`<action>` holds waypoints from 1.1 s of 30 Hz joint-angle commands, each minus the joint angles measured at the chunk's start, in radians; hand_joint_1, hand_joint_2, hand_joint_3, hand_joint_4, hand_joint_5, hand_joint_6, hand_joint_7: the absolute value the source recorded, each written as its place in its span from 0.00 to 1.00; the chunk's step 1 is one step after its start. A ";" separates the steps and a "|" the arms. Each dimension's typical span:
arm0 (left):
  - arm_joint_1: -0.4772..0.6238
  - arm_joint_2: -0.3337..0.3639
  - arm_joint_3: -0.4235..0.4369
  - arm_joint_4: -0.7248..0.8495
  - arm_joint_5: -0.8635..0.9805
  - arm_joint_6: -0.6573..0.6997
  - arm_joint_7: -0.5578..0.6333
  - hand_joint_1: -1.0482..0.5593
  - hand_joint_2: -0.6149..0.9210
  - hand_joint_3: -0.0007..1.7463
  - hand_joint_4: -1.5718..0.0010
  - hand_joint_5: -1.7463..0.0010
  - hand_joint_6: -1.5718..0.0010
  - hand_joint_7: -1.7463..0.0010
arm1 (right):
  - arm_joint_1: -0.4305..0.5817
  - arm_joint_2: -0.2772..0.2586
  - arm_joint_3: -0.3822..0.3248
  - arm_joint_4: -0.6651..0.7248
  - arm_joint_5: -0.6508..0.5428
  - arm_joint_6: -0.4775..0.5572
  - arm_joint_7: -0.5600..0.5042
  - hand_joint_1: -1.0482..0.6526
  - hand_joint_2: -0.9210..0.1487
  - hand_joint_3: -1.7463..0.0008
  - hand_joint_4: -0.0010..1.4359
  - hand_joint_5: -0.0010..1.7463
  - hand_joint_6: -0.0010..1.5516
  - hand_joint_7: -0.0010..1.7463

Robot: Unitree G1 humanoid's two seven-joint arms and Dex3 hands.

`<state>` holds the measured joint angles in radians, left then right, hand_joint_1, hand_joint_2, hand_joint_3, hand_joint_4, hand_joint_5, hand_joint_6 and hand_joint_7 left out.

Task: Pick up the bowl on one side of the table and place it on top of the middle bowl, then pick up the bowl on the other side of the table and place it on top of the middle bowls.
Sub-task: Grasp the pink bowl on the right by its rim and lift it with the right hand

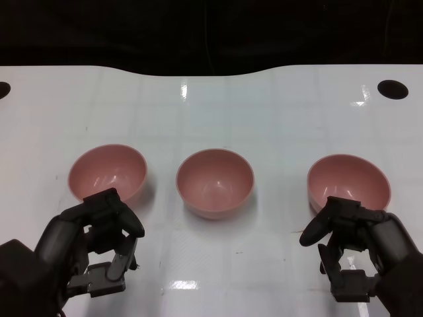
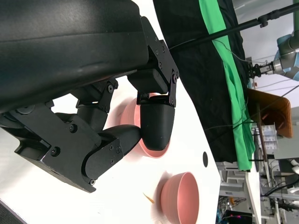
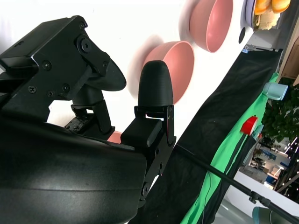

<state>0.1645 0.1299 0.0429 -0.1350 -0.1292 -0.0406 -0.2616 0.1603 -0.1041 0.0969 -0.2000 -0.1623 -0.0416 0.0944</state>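
Three pink bowls stand in a row on the white table: the left bowl, the middle bowl and the right bowl. My left hand hovers just in front of the left bowl, fingers bent and nearly closed, holding nothing. In front of the right bowl my right hand is likewise empty, its fingers near the rim. In the left wrist view the hand partly hides the middle bowl, with the right bowl beyond. The right wrist view shows the hand before the middle bowl and the left bowl.
Two dark round holes mark the table's far corners. A black backdrop runs behind the far edge, which curves inward at the middle. Green cloth and lab equipment stand off the table in the wrist views.
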 commanded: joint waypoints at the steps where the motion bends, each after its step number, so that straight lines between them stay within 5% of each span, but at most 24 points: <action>1: -0.003 0.012 0.010 -0.005 -0.005 0.003 0.001 0.56 0.71 0.69 0.52 0.00 0.55 0.12 | -0.010 -0.008 -0.014 0.002 0.020 -0.014 0.003 0.62 0.48 0.32 0.53 0.81 0.48 0.64; 33: 0.002 0.011 0.006 -0.008 0.020 -0.001 0.007 0.55 0.69 0.73 0.52 0.00 0.55 0.11 | -0.026 0.000 -0.057 -0.044 0.020 -0.019 -0.033 0.59 0.43 0.39 0.46 0.81 0.45 0.60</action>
<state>0.1647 0.1297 0.0424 -0.1350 -0.1089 -0.0454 -0.2606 0.1440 -0.1012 0.0509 -0.2271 -0.1471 -0.0599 0.0711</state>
